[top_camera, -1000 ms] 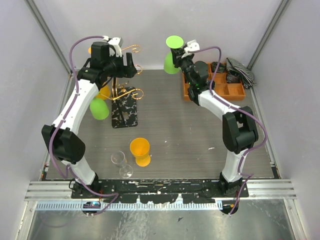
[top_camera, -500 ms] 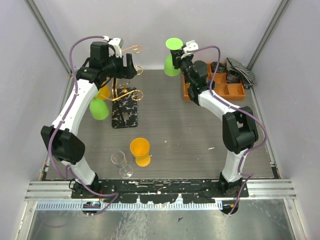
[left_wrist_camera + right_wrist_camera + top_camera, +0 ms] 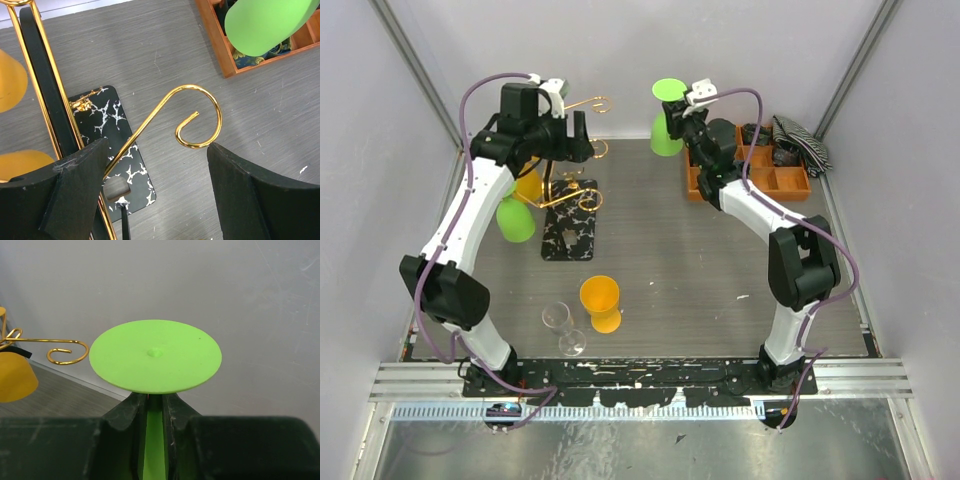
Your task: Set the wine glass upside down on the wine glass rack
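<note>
Top view: the right pincer pinches the green wine glass by its stem, foot up, held high near the back wall and well apart from the wine glass rack. The left pincer hovers spread wide at the rack's upper arms. Left wrist: its fingers straddle one scroll arm, contact unclear. Right wrist: stem clamped tight, foot disc level. The danger, I'd say: the foot misses the narrow wire slot and shoves the light rack, or clips the yellow glass hanging there
</note>
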{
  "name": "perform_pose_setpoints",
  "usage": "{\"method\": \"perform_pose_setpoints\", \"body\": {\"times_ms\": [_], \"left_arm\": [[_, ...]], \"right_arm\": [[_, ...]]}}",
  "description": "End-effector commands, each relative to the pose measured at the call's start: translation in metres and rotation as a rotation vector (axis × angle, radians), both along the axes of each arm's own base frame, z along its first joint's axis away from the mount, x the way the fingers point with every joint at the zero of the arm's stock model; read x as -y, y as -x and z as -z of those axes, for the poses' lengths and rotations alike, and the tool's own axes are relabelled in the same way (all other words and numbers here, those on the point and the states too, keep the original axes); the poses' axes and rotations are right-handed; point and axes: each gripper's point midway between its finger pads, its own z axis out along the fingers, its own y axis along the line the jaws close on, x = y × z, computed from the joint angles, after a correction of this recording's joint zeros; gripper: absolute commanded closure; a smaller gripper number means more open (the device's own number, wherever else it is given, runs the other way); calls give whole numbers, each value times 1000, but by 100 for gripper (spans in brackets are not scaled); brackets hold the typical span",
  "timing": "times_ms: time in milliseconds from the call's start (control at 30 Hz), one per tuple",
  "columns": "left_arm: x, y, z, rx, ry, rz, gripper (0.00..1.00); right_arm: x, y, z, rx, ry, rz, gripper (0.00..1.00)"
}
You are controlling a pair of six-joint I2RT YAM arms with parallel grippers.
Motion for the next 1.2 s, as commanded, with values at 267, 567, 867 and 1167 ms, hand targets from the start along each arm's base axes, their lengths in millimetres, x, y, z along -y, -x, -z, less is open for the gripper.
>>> {"method": "perform_pose_setpoints", "body": {"times_ms": [267,567,867,1167], "left_arm": [[-19,78,42,-265,-40,8,13],[-10,57,9,-133,21,4,7],[16,8,-71,135,192,22,3],[28,-9,-118,295,333,20,4]], "right_arm": [[6,32,-58,102,-48,-43,100],[-8,46,-54,70,-53,-152,99],[-36,92,-26,170,-65,-386,99],[-72,98,-14,282,-120,-544,99]]}}
